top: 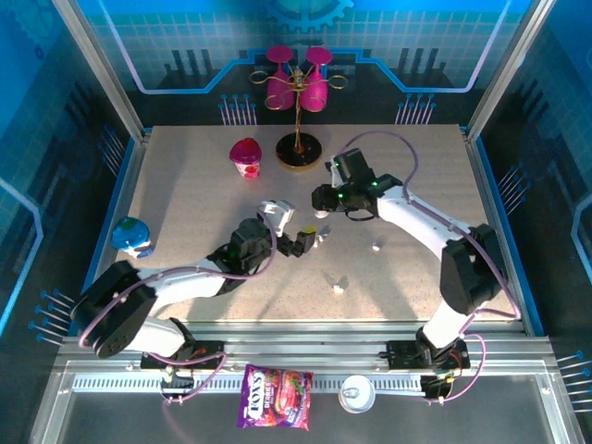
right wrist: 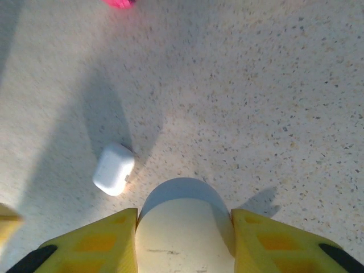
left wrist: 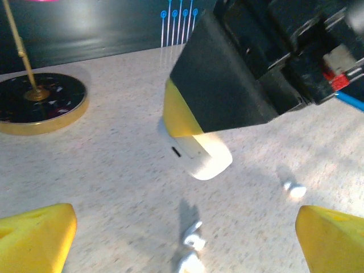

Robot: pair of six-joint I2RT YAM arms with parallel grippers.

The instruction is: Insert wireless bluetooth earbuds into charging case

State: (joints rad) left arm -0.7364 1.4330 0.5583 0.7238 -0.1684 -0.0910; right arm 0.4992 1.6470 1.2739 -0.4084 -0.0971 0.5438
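My right gripper [top: 324,200] is shut on a white charging case [right wrist: 185,227] and holds it well above the table; the left wrist view has that case [left wrist: 200,158] under the black and yellow finger. A second white case [right wrist: 114,169] lies on the table to the left [top: 273,212]. My left gripper [top: 302,243] is open, its yellow fingertips [left wrist: 40,233] spread wide over two small white earbuds [left wrist: 193,242] lying close together. Another earbud [left wrist: 294,189] lies further right [top: 376,246], and one more earbud [top: 339,289] sits nearer the front.
A gold stand with pink cups [top: 298,88] rises at the back on a dark round base [left wrist: 40,102]. A pink cup [top: 247,157] stands beside it and a blue cup [top: 132,236] at the left edge. A candy bag [top: 275,408] and a round tin [top: 356,395] lie on the front rail.
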